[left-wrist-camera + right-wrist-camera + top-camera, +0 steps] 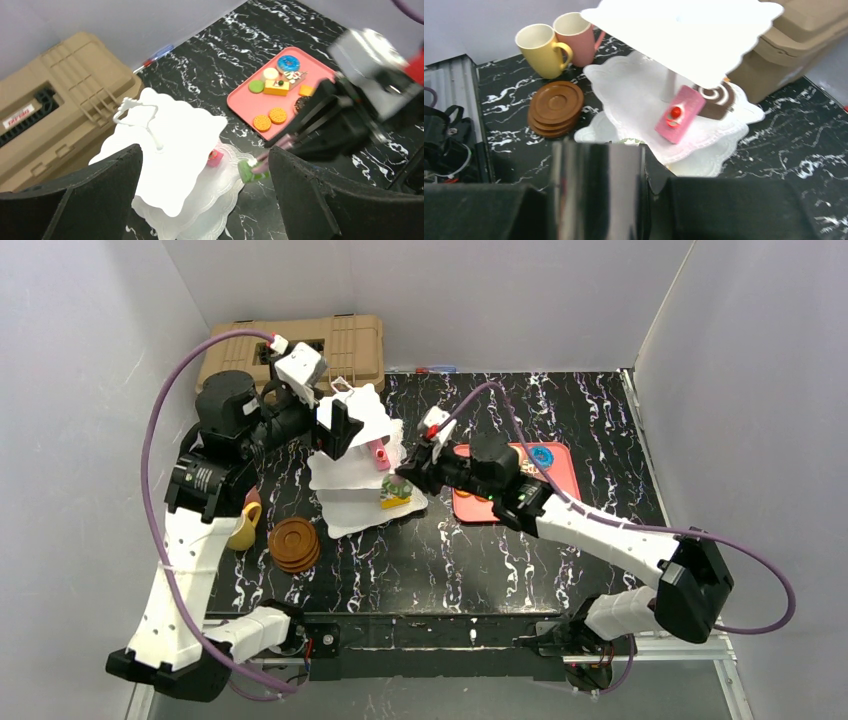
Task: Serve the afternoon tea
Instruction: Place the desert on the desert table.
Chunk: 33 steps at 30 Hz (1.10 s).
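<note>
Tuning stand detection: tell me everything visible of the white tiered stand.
The stand is glossy white and plastic-looking: three scalloped square plates, smaller upward, on a centre post with a wire loop on top. It stands upright on the black marbled table, in front of the tan case. The middle plate carries a pink slice and a brown swirl roll. The right pincer meets a green pastry at a lower plate's edge; grip unclear.

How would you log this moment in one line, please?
right claw: gripping green pastry at stand | left claw: open above stand
</note>
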Tool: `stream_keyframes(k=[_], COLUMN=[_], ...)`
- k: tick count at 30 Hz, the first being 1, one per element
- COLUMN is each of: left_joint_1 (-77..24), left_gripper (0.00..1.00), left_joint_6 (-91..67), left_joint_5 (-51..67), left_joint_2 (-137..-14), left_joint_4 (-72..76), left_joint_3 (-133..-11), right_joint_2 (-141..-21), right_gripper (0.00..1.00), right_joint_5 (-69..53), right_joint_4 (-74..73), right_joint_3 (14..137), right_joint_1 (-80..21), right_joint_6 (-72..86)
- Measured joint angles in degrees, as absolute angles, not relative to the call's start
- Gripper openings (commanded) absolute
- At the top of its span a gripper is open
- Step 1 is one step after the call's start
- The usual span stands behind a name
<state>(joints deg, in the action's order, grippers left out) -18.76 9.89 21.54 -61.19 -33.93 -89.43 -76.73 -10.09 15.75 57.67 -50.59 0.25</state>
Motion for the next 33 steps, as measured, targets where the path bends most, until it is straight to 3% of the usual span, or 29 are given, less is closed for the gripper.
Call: stream_keyframes(k=[7,19,29,33], left_joint_1=[-13.96,-13.21,-13.17,-13.17], left_gripper=[0.94,0.94,0.94,0.94], left_joint_6=[8.03,7.86,7.92,7.92], left_joint_5=[21.69,23.31,23.62,23.66], left_joint_2=[-63.7,-62.65,-61.17,-60.95], left_joint_4=[-35.29,-35.24,-35.2,-35.18], left_joint_3=[-89.69,-89.73,-89.6,-89.49], right_joint_2=[-80.9,-90.8,-96.27,-98.0], right_gripper=[0.17,0.19,0.32,0.42], right_joint_5=[-2.13,6.31,7.6,7.86], right_joint_4=[23.81,39.27,46.26,47.53], right_joint_3=[57.76,58.96,60.64,60.64], right_joint_1=[-58.24,-58.96,-59.02,-59.18], right_joint_6=[-1.56,-3.7,-3.75,-3.64])
